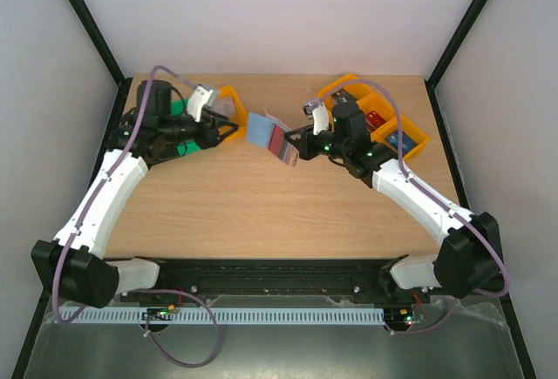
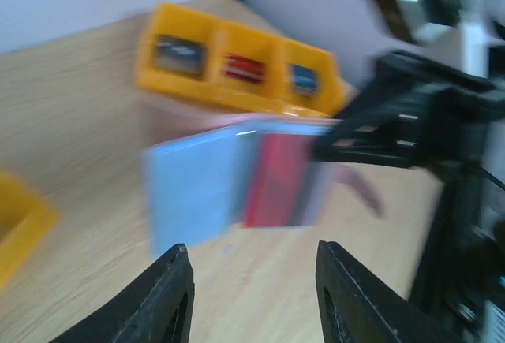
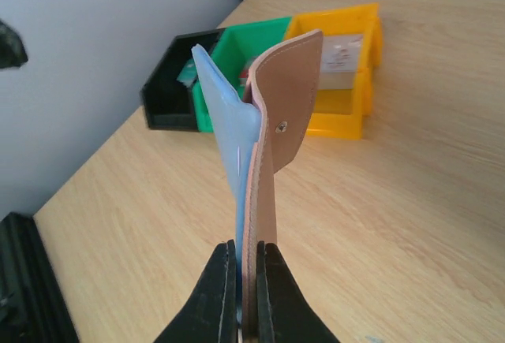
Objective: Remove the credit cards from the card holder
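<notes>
The card holder point(image 1: 266, 131) hangs above the table's middle, tan-brown outside point(image 3: 276, 122) and light blue inside point(image 2: 193, 189). It is spread open toward the left arm. A red credit card point(image 2: 276, 177) sits in its right panel, also seen from above as a red credit card point(image 1: 279, 142). My right gripper point(image 3: 246, 280) is shut on the holder's lower edge, and from above the right gripper point(image 1: 296, 148) is at the holder's right end. My left gripper point(image 2: 252, 280) is open with nothing between its fingers, just short of the holder. From above, the left gripper point(image 1: 234, 128) is left of the holder.
An orange bin point(image 1: 388, 126) with several compartments stands at the back right, seen behind the holder as the orange bin point(image 2: 237, 67). At the back left stand a black bin point(image 3: 170, 91), a green bin point(image 3: 245, 43) and a yellow bin point(image 3: 347, 67).
</notes>
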`<move>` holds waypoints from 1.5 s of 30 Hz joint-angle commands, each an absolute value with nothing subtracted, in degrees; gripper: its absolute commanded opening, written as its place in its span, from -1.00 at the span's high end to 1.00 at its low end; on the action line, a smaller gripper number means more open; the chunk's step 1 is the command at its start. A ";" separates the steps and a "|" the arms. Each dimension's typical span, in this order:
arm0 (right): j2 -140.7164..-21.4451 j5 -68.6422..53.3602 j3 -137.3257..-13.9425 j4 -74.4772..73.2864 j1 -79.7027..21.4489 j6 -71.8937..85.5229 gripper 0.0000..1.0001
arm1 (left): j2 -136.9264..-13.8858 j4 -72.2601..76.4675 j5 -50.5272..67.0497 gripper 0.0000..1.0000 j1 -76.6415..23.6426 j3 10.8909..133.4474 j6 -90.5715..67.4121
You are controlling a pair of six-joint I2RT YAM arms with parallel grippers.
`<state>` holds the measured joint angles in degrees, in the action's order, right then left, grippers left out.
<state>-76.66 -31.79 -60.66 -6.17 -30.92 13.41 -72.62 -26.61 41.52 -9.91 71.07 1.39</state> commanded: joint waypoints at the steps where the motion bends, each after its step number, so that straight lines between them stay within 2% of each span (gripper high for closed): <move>1: -76.90 -39.28 -61.97 -3.61 -31.55 13.48 0.97 | -73.34 -32.98 53.28 0.12 -16.05 73.43 11.25; 10: -74.52 -54.98 -59.13 2.65 -32.10 11.30 0.97 | -76.92 -33.17 49.61 0.06 -22.02 71.55 12.92; 18: -72.44 -60.50 -57.56 5.68 -33.05 9.73 0.97 | -76.92 -33.39 48.89 0.06 -22.15 71.66 13.01; 23: -72.45 -61.15 -56.87 8.74 -33.05 11.61 0.97 | -77.09 -33.47 52.79 0.11 -22.59 71.09 12.91; 26: -72.42 -60.77 -56.33 11.60 -33.05 13.57 0.97 | -77.16 -34.62 56.75 0.27 -23.17 71.66 14.22; 32: -73.53 -59.08 -55.74 15.80 -32.96 17.41 0.97 | -77.02 -37.35 64.99 0.89 -23.42 72.30 17.42; 33: -73.68 -59.15 -55.75 15.95 -32.92 17.70 0.97 | -76.93 -38.13 65.59 0.95 -23.42 72.52 18.21; 36: -73.84 -58.82 -55.64 15.93 -32.66 17.84 0.96 | -76.50 -39.81 66.83 0.96 -23.12 73.13 20.00; 40: -73.57 -59.16 -54.54 16.02 -31.66 17.89 0.32 | -75.80 -38.26 69.77 0.96 -20.14 72.92 17.69; 42: -73.65 -59.93 -53.82 16.54 -31.64 18.11 0.15 | -75.51 -36.75 70.36 0.96 -19.10 72.67 16.50; 45: -74.97 -61.95 -53.12 18.83 -31.68 20.40 0.04 | -75.41 -36.71 70.86 0.96 -18.94 72.69 16.52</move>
<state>-74.26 -59.66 -54.35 13.39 -31.88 18.00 -76.88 -37.63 66.19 -19.79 72.01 16.84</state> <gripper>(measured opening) 0.457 0.023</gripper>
